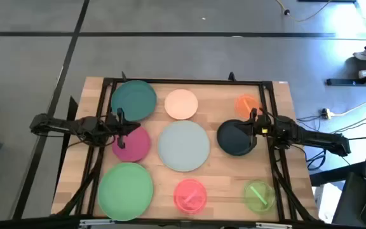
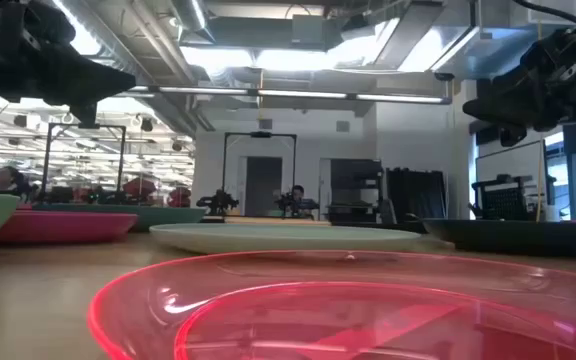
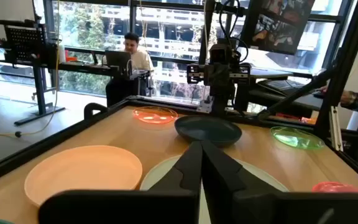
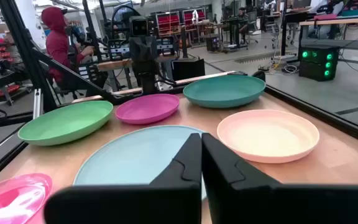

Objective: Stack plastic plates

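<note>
Wooden table point(image 1: 221, 184) inside a dark frame, grey floor around it. Left gripper point(image 1: 134, 127) hangs over the magenta plate point(image 1: 132, 145), fingers pressed together, holding nothing. Teal plate point(image 1: 133, 100) and light green plate point(image 1: 126, 186) sit on that side. Centre: peach plate point(image 1: 182, 104), pale blue-grey plate point(image 1: 183, 146), pink plate point(image 1: 190, 194). Right: dark navy plate point(image 1: 235, 138), orange plate point(image 1: 246, 104), lime plate point(image 1: 258, 194). Right gripper point(image 1: 239, 126) is over the navy plate, fingers closed, empty. No plates stacked. Beyond: a person seated at a desk point(image 3: 131, 57).
</note>
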